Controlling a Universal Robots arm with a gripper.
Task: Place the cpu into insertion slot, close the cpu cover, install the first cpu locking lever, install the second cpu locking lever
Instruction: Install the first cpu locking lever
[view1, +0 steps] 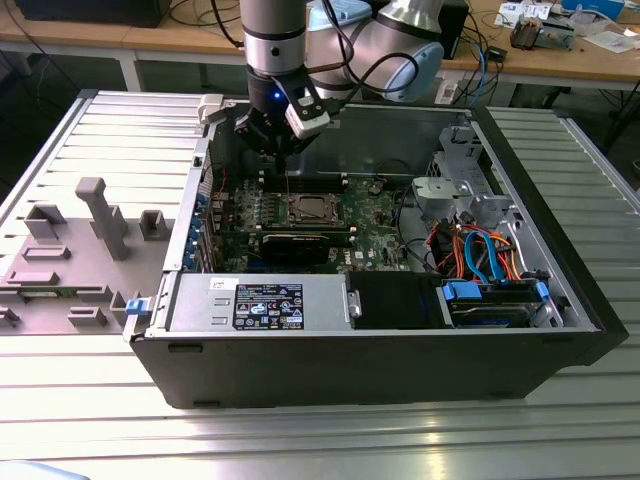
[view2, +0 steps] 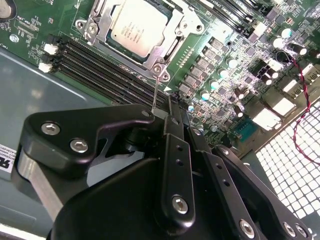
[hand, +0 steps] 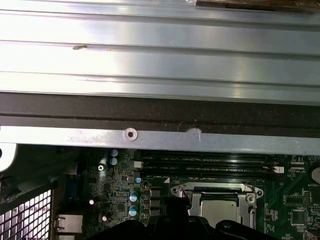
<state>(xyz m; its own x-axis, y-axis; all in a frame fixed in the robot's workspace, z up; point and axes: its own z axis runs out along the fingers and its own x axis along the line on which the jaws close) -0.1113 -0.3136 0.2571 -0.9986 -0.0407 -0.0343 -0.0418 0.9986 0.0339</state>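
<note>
Gripper (view2: 167, 112) is seen clamped on a thin metal lever (view2: 156, 92) just beside the insertion slot (view2: 95, 27), above the green circuit board (view1: 375, 215). Cpu (view2: 137, 30) is seated in the slot, with the cpu cover (view2: 165, 52) closed around it. Memory slots (view2: 100, 62) lie alongside.

1. A black label (view1: 268, 305) with white print is seen on the silvery power supply housing (view1: 320, 300) in the exterior view; its lines cannot be made out.
2. A small white label (view1: 218, 284) is seen just beside it, also unreadable.
3. Fine lines of engraved print are borne on the metal top of the cpu (view2: 141, 30) in the second wrist view; no word can be told.
4. White printed marks are scattered over the green circuit board (view2: 220, 60); none can be read.
5. A sticker (view2: 4, 159) is cut off at the picture's edge.
</note>
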